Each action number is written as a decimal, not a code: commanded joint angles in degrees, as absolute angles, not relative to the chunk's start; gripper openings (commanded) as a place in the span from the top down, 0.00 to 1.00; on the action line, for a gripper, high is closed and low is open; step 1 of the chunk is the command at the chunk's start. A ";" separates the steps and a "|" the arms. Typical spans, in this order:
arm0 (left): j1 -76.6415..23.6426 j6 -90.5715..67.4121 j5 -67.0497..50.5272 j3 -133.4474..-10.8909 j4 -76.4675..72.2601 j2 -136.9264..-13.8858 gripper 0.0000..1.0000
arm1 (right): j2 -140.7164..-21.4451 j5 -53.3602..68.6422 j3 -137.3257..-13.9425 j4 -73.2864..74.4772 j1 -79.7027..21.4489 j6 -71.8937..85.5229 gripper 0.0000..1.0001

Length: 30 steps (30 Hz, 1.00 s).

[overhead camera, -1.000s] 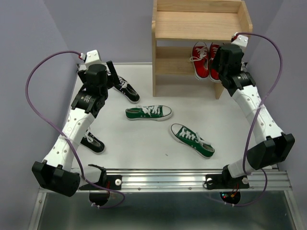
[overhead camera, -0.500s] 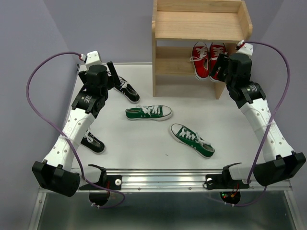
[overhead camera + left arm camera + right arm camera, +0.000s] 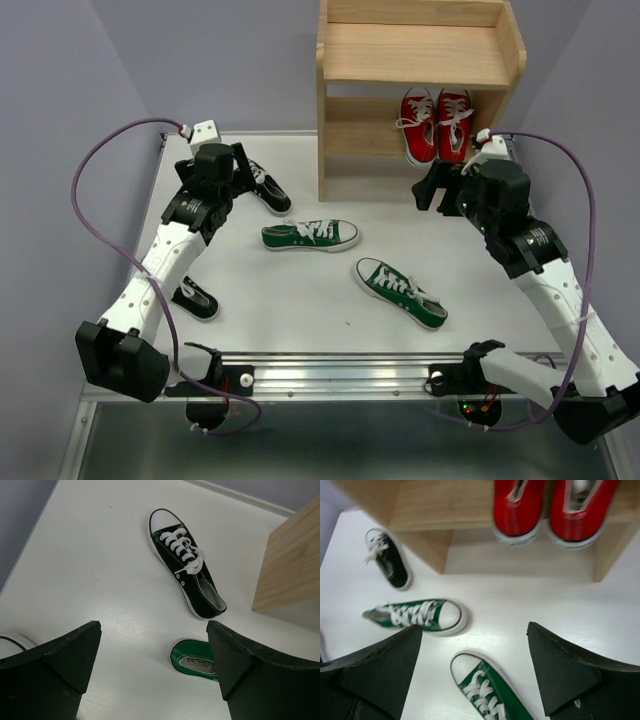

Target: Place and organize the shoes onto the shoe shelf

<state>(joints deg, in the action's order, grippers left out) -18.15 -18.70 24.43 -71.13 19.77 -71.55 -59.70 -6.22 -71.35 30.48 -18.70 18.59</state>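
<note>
Top external gives me the overall state. The red pair [image 3: 437,125] stands side by side on the lower tier of the shoe shelf [image 3: 420,55], at its right end. I take that as deliberate, since it leaves room beside it for another pair. No shoe shows on the upper tier.

The other four lie loose on the table [image 3: 290,300]. One green shoe [image 3: 310,235] lies crosswise near the middle, and the second green shoe [image 3: 400,292] sits nearer me at an angle, so that pair is apart and unaligned. One black shoe [image 3: 265,186] lies just left of the shelf's side panel. The other black shoe [image 3: 193,298] is near the table's left edge, partly hidden by my left arm [image 3: 160,270].

Left jaws are spread wide and hold nothing. They hang over the black shoe by the shelf, and on the left wrist view that shoe lies ahead of the opening, slanted, laces up. I judge the wide spread suits closing across its sides, though the wrist would need turning to square with the slant.

Right jaws are also apart and empty, hovering in front of the lower tier. The right wrist view takes in the red pair above and both green shoes below, so I reckon a green one is the sensible target there. Loose laces could snag.
</note>
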 commanded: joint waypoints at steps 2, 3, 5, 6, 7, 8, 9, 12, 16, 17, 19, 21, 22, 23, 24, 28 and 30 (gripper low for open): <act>-18.02 -17.67 20.93 -67.86 19.16 -73.38 0.01 | -58.88 -5.96 -66.72 30.41 -29.76 17.93 0.07; -18.54 -16.10 19.18 -67.68 19.77 -74.35 0.01 | -59.32 -7.80 -66.01 30.41 -31.27 18.19 0.06; -19.77 -15.21 18.98 -68.02 20.91 -78.73 0.01 | -60.38 -8.09 -64.25 29.28 -33.91 19.33 0.05; -20.56 -15.12 19.33 -68.20 21.79 -80.23 0.01 | -60.55 -8.00 -63.73 28.66 -33.93 19.77 0.05; -21.61 -15.73 20.55 -68.73 21.97 -81.81 0.01 | -60.64 -7.56 -62.68 27.96 -34.71 20.47 0.05; -21.80 -16.34 20.83 -68.99 21.97 -84.61 0.01 | -60.38 -7.47 -62.23 26.91 -34.72 20.65 0.05; -21.88 -17.04 20.66 -69.43 22.06 -85.77 0.01 | -60.21 -7.38 -62.05 26.72 -34.72 20.83 0.05; -21.80 -18.45 18.55 -69.52 19.18 -88.76 0.02 | -59.42 -9.04 -62.05 26.80 -34.72 20.83 0.04; -21.97 -21.87 13.37 -69.18 18.11 -94.38 0.04 | -58.97 -10.63 -62.23 27.68 -34.72 20.39 0.03; -21.97 -22.67 12.84 -68.65 17.58 -94.92 0.04 | -58.97 -10.72 -62.23 27.95 -34.72 20.39 0.02; -22.58 -23.99 9.60 -66.64 16.18 -95.54 0.04 | -58.98 -10.98 -62.14 28.04 -34.72 20.39 0.02; -24.94 -25.30 8.62 -65.13 14.60 -95.27 0.04 | -58.89 -11.16 -61.96 28.21 -34.72 20.65 0.02; -25.74 -25.66 7.57 -64.08 14.42 -95.10 0.04 | -58.80 -11.42 -61.88 28.30 -34.72 20.83 0.02; -26.62 -26.10 6.86 -63.90 14.41 -95.01 0.04 | -58.80 -11.60 -61.79 28.30 -34.72 20.83 0.02; -27.50 -26.54 5.90 -63.46 14.41 -94.84 0.04 | -58.89 -11.51 -61.70 28.30 -34.72 20.83 0.02; -35.04 -30.74 1.33 -62.05 16.43 -92.21 0.04 | -58.80 -12.04 -61.52 28.48 -34.72 21.09 0.01; -37.95 -32.42 0.27 -61.44 17.92 -90.10 0.04 | -58.62 -12.22 -61.17 28.48 -34.72 21.44 0.01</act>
<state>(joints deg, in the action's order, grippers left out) -30.28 -26.30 10.41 -63.00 16.62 -95.20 -59.96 -10.72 -60.97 30.02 -34.50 20.82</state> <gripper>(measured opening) 0.963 0.986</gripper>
